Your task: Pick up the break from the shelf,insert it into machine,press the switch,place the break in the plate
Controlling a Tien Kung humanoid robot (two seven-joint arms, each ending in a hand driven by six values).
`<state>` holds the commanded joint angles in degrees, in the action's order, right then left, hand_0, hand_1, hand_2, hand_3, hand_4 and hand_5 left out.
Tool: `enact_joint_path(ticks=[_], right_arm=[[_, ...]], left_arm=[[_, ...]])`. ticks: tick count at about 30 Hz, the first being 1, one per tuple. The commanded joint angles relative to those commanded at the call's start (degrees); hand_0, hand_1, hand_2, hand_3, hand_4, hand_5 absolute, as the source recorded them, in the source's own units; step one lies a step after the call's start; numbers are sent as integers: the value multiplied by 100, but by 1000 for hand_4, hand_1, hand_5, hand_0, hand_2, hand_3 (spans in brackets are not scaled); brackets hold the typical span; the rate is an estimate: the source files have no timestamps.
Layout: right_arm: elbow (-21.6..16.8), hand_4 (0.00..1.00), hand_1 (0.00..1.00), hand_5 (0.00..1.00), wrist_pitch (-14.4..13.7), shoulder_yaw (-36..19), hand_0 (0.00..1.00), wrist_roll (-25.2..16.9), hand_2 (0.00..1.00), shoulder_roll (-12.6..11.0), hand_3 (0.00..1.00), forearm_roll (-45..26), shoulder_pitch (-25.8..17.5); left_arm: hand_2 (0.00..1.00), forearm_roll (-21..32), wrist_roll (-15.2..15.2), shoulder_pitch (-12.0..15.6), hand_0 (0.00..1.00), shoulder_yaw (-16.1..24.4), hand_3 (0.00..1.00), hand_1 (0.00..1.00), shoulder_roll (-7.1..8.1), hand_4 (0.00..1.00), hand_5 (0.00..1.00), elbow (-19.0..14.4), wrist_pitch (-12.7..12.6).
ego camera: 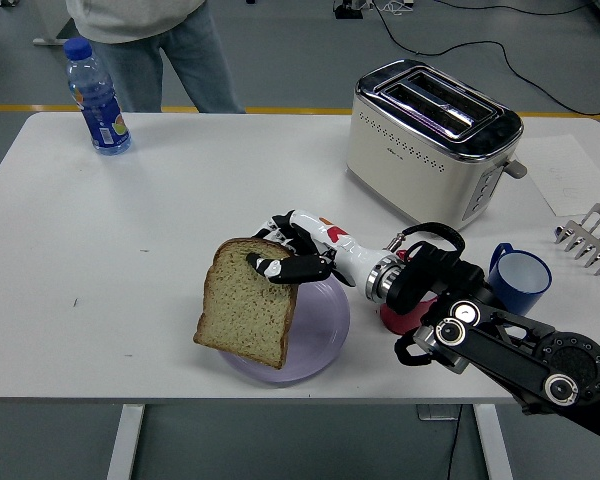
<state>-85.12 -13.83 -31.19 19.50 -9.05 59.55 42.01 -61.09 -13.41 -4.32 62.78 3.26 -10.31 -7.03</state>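
Observation:
A slice of brown bread (245, 312) hangs tilted over the left part of a pale purple plate (320, 345) near the table's front edge. My right hand (285, 255) is shut on the slice's top right corner, thumb on the front face and the other fingers behind it. The slice's lower edge is at the plate, but whether it touches cannot be told. The cream toaster (432, 140) stands at the back right with both slots empty. A metal rack (592, 238) sits at the right edge. My left arm is out of view.
A red cup (408, 312) stands behind my right forearm and a blue cup (520, 278) to its right. A blue-capped bottle (97, 98) stands at the back left. A person stands beyond the far edge. Paper lies at the right.

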Motion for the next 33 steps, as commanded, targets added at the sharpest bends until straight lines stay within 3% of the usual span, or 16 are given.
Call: enact_joint_path(ticks=[33], right_arm=[[479,518,179,82,-201,230,126,-164,351,136,443,-94,-90]], left_arm=[[695,16,-8,-7,692,-4,569,708,-11,295,815,0,-3]])
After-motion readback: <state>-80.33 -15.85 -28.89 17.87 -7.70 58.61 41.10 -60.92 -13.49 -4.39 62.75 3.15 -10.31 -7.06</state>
